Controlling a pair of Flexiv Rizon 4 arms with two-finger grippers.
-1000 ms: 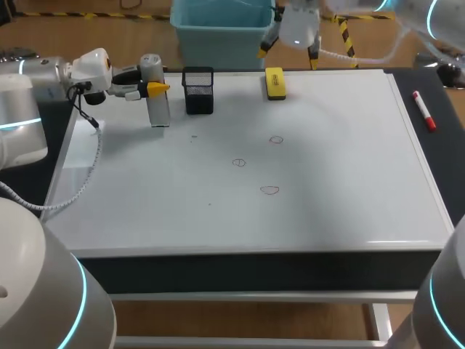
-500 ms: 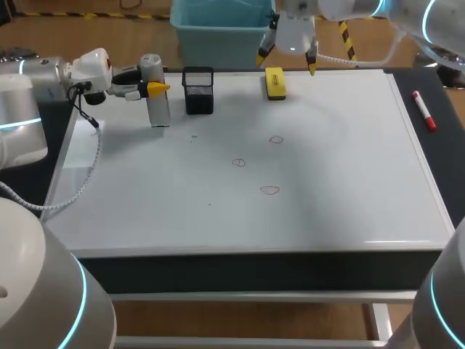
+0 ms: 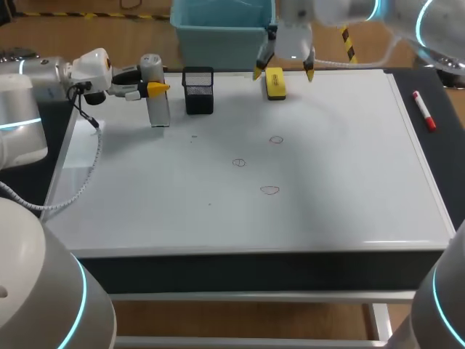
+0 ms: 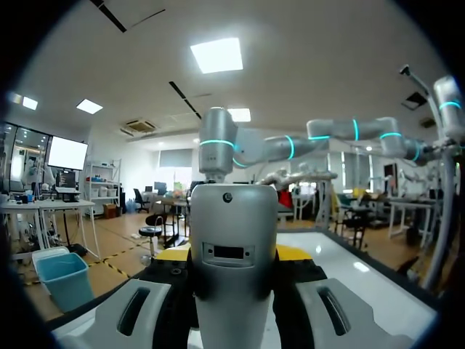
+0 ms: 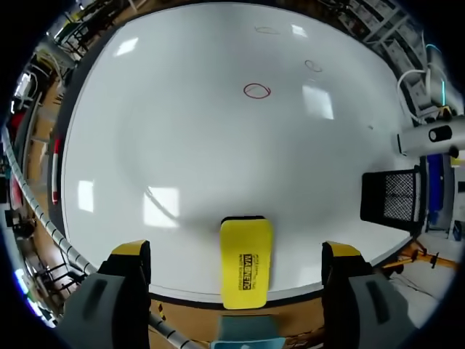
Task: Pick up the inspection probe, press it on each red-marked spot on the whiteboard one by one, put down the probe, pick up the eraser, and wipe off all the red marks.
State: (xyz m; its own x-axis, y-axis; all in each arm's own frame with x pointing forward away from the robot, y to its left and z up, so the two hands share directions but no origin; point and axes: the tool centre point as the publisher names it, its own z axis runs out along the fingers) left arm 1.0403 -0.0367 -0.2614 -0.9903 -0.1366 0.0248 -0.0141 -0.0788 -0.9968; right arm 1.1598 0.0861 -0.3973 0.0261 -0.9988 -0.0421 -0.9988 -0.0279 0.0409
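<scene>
In the head view, your left gripper (image 3: 154, 88) sits at the upper left of the frame, clenched on the inspection probe (image 3: 157, 105). The probe stands upright on the far left part of the whiteboard (image 3: 327, 211), just beside a black mesh holder (image 3: 198, 91). At the upper middle, your right gripper (image 3: 283, 72) hangs over the yellow eraser (image 3: 275, 83) with its fingers released and spread wide, one to each side of it. Three red marks (image 3: 269, 190) lie near the middle of the board, and a red marker (image 3: 423, 110) lies on the surface past the board's right edge.

In the left wrist view, the probe (image 4: 232, 269) stands between the two fingers, and their yellow tips show at both its sides.

In the right wrist view, the eraser (image 5: 246, 262) lies flat between the right gripper's (image 5: 236, 251) wide-open fingers, apart from both. The red marks (image 5: 256, 90) lie ahead of it, and the mesh holder (image 5: 392, 200) stands off to one side.
</scene>
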